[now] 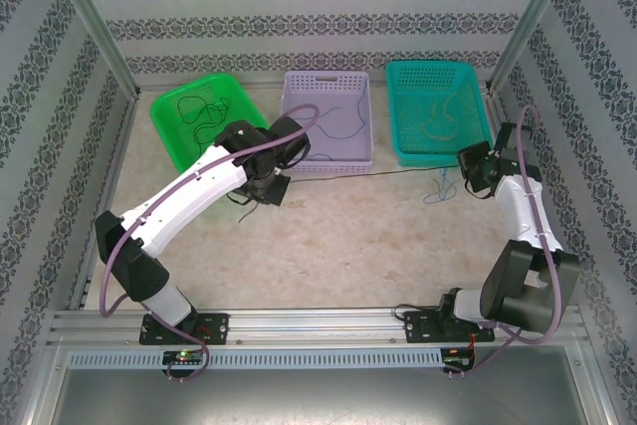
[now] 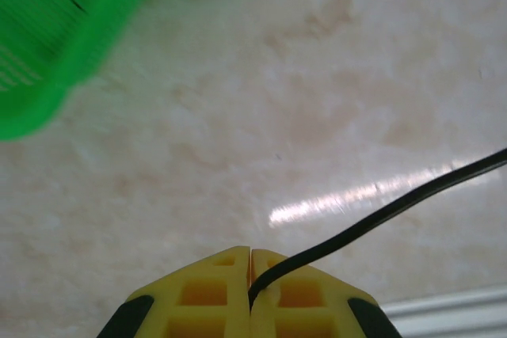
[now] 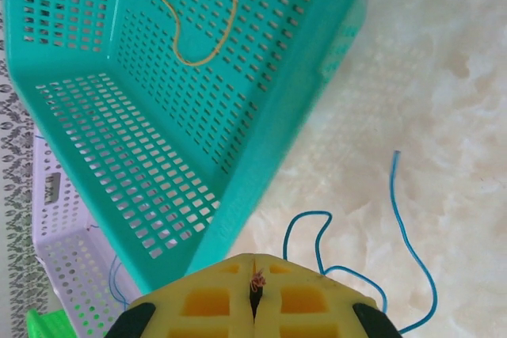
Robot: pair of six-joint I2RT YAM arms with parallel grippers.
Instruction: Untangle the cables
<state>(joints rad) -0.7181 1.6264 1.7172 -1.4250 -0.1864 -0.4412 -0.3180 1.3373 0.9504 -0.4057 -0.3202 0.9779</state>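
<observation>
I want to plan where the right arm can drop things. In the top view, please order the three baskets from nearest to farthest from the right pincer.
1. The teal basket, back right, directly beside the right pincer.
2. The purple basket, back middle, to the pincer's left.
3. The green basket, back left, clearly farthest.

The top camera is looking down from behind the arms over the whole bench (image 1: 348, 246). The left wrist camera is hovering close above it, facing past the left claw (image 2: 250, 263) toward the green basket (image 2: 47, 37). The right is facing past the right claw (image 3: 254, 275) into the teal basket (image 3: 277, 116), both shared from above.
</observation>
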